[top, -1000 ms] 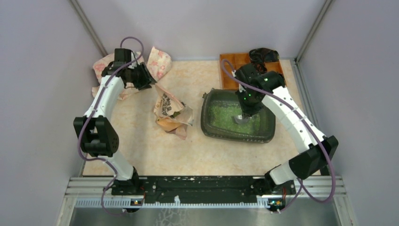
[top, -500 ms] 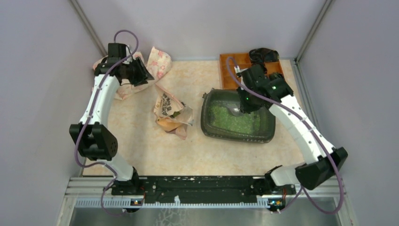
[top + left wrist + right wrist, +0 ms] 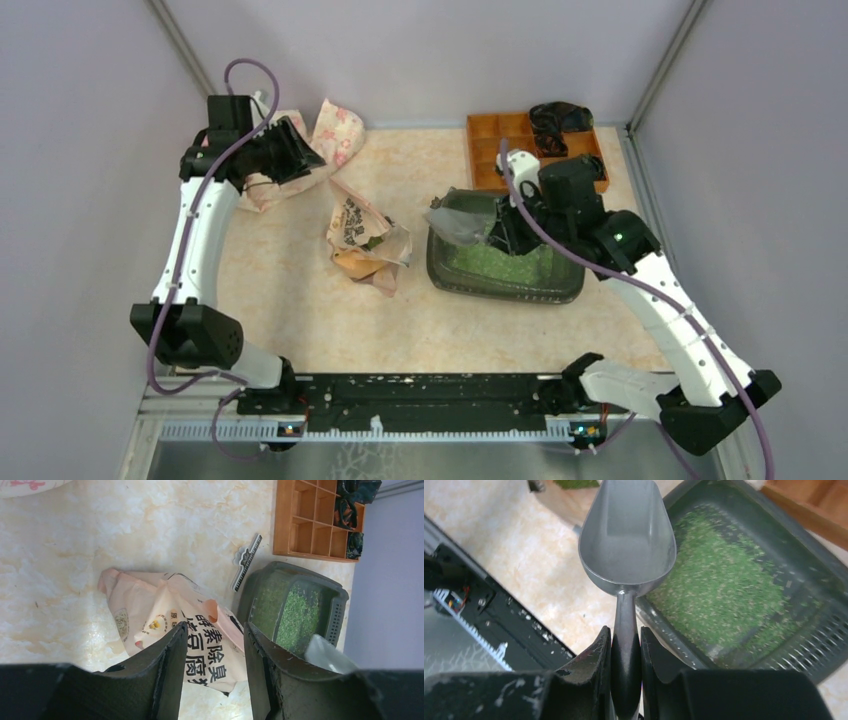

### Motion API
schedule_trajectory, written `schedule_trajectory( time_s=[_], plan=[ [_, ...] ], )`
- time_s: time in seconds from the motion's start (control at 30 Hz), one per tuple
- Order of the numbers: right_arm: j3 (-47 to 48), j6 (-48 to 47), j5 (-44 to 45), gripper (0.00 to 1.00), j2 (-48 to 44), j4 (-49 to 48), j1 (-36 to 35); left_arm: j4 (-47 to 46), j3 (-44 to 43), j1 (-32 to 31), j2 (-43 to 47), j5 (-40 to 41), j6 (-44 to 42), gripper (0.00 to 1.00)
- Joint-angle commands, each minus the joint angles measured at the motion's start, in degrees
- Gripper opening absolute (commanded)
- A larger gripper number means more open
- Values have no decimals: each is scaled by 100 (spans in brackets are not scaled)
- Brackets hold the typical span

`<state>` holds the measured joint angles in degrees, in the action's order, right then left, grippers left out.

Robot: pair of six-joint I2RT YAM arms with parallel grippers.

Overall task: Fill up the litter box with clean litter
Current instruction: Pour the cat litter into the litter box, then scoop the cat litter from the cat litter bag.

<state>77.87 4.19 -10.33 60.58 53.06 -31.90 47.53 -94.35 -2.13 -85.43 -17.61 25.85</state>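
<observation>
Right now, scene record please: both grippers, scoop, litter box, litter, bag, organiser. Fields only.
litter box: dark tray on the table, in front of the right arm
litter: green granules spread over the box floor
scoop: grey metal, bowl empty, above the box's rim
right gripper: shut on the scoop's handle
left gripper: open, empty, raised near the far-left corner
paper bag: peach, crumpled, lying to the box's left
organiser tray: orange, behind the box, dark items at its right end

The clean litter (image 3: 482, 262) lies in the litter box (image 3: 500, 294), right of the bag (image 3: 365, 240).
</observation>
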Motion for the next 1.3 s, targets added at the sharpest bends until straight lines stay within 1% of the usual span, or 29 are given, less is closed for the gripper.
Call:
schedule_trajectory(
  time_s=[0.0,0.1,0.27,0.4,0.5,0.63,0.73,0.8,0.93,1.1,1.2,1.27],
  plan=[
    [-36,-250,-649,0,271,-707,-418,-173,-29,2,-125,-263,42,51],
    [218,-252,-659,0,734,-620,-674,-229,-29,2,-269,-181,23,51],
    [762,-250,-807,0,1562,-548,-761,-509,273,40,-301,107,-54,51],
    [1294,-278,-737,0,2375,-449,-786,-701,460,176,-419,144,-53,51],
    [1777,-270,-757,0,2923,-381,-824,-844,666,436,-514,151,-87,51],
    [2653,-285,-794,0,3656,-59,-990,-1196,1127,561,-692,111,-36,51],
    [3658,-201,-886,0,4348,507,-1123,-1348,1467,536,-910,-139,163,49],
    [4302,-35,-968,0,4918,973,-1150,-1542,1782,472,-1000,-128,280,48],
    [4404,347,-1276,0,5371,1279,-1121,-1955,2267,271,-1033,106,376,48],
    [4199,642,-1422,0,5377,1652,-1174,-2048,2341,231,-1167,325,271,48],
    [4477,808,-1507,0,5673,2083,-1180,-2076,2343,90,-1208,353,205,48],
    [4981,947,-1482,0,6096,2433,-1173,-2104,2333,78,-1220,341,201,47]
  ],
)
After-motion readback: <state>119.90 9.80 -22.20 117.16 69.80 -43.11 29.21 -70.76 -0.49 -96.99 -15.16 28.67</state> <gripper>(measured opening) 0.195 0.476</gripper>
